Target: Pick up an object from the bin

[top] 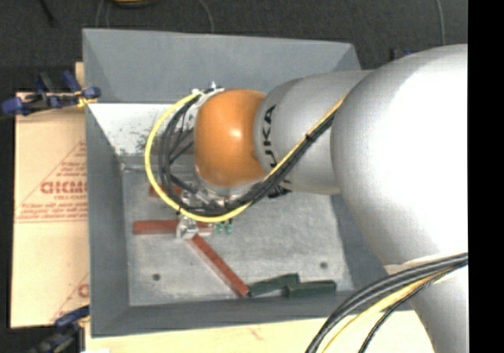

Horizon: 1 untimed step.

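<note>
Two red neighbours, the level stick (pixel 153 227) and the slanted stick (pixel 222 266), could be snagged together by the tool (pixel 189 227), whose grip state cannot be told.

Bright light glares off the silver arm (pixel 378 131), which shadows the floor of the grey bin (pixel 236 60); surroundings lie dim.

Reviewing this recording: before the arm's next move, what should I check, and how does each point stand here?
1. Tool low inside the bin: ok.
2. Tool clear of the bin walls: ok.
3. Something under the tool: ok. The flat red-brown bar and the slanted red-brown stick meet there.
4. Which of the two it targets: cannot tell.
5. Anything held already: cannot tell, the orange cover blocks the view.
6. Dark green thing apart from the tool: ok.
</note>
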Motion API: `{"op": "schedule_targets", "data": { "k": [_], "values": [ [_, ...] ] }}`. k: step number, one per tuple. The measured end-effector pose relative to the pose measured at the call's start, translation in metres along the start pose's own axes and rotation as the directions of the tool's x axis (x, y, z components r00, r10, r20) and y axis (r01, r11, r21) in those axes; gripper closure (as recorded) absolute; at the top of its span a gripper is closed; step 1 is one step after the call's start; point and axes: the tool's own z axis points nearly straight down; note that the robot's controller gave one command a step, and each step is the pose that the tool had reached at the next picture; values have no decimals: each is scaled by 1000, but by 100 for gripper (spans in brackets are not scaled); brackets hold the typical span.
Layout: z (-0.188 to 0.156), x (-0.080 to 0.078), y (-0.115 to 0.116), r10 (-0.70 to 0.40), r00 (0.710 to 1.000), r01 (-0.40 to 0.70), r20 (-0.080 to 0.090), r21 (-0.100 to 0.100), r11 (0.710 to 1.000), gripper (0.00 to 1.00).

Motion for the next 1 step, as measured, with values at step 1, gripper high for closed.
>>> {"op": "schedule_targets", "data": {
  "k": [1],
  "values": [
    [-123,-9,12,3,1000,-3,-6,1,1000,100]
  ]
}}
